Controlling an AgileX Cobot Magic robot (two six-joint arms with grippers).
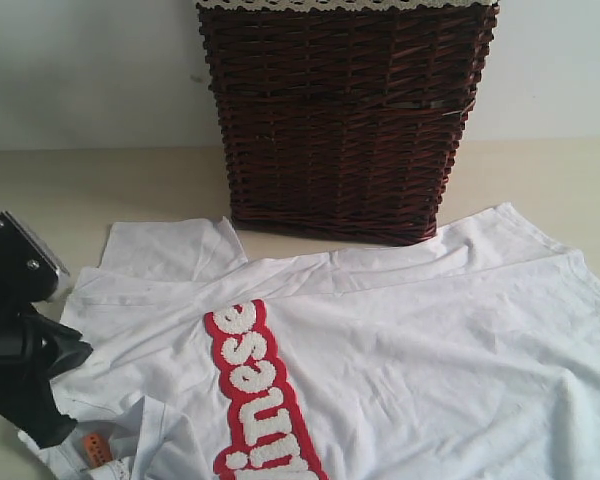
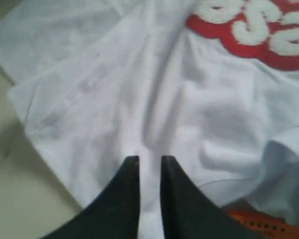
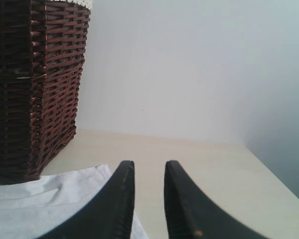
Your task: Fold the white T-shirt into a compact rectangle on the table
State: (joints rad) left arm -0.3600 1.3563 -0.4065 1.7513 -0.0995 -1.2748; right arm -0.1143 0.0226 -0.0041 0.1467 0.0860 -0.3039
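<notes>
The white T-shirt [image 1: 410, 340] lies spread on the table [image 1: 80, 190], its red band of white lettering [image 1: 255, 390] running toward the front edge. My left gripper [image 1: 60, 425] is above the shirt's near left part, beside the orange neck tag [image 1: 97, 443]. In the left wrist view that gripper [image 2: 149, 158] is closing above a ridge of the white T-shirt [image 2: 154, 99], with cloth showing through the narrow gap and the tag [image 2: 259, 221] close by. My right gripper [image 3: 149, 164] hangs over bare table [image 3: 204, 169] next to a shirt edge [image 3: 50, 199], jaws slightly apart and holding nothing. It is outside the exterior view.
A dark brown wicker basket [image 1: 345, 120] with a lace rim stands at the back of the table, touching the shirt's far edge. The right wrist view shows its side [image 3: 35, 84]. A pale wall rises behind the table.
</notes>
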